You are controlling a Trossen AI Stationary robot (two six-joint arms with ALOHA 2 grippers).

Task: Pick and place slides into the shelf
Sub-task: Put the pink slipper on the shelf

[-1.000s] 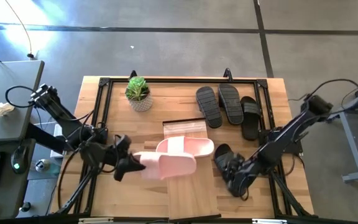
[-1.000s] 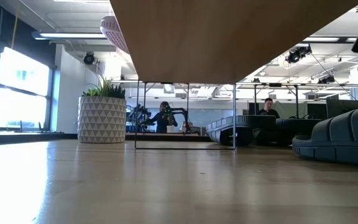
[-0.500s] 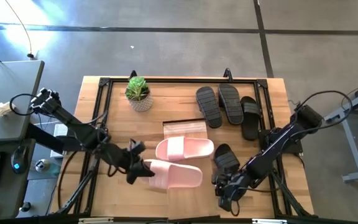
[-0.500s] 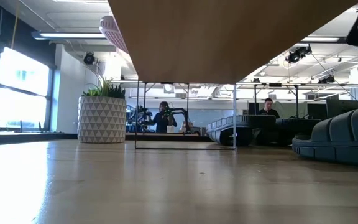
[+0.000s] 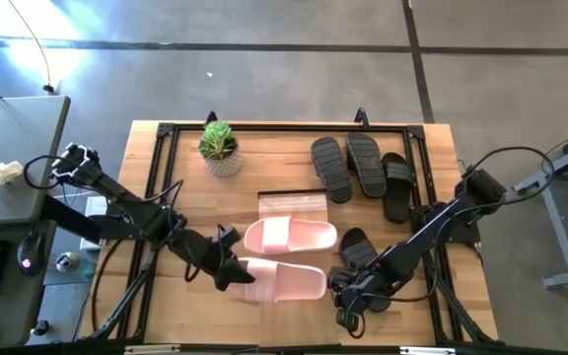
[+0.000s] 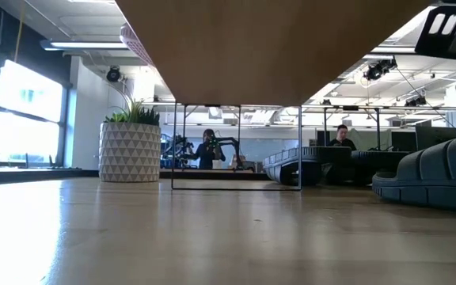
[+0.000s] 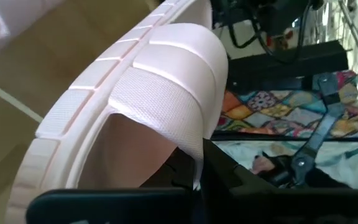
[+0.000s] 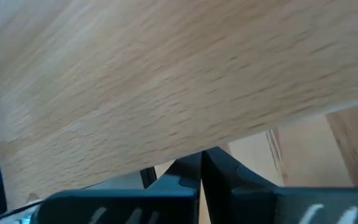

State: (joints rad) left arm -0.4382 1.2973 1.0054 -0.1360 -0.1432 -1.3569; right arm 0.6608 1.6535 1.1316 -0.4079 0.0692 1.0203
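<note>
Two pale pink slides lie side by side across the shelf's plank top (image 5: 304, 320). The farther slide (image 5: 291, 237) is untouched. My left gripper (image 5: 233, 269) is shut on the nearer slide (image 5: 286, 282) at its left end. A black slide (image 5: 356, 250) lies just right of the shelf, and three more (image 5: 365, 164) lie at the far right. My right gripper (image 5: 346, 300) is shut at the plank's right edge, near the table's front. The low view looks under the plank (image 6: 275, 47). My left gripper pinches the edge of the pink slide's wide strap (image 7: 196, 146) between its two fingers. It comes from the table's left, slanting a little downward. The slide lies across the plank; whether it rests on it I cannot tell. My right gripper's shut fingertips (image 8: 201, 163) meet the plank's right edge (image 8: 166, 158), slanting down from the right. Whether they press on it I cannot tell.
A potted plant (image 5: 221, 148) stands at the far left of the table. Black frame rails (image 5: 162, 187) run along the table's sides and far edge. Bare wood lies left of the shelf.
My left gripper has gone toward the table's right and down a little, rolling its wrist. The pink slide has come off the other one and lies level beside it. My right gripper has gone left toward the plank. In the low view the plank has shifted slightly left.
</note>
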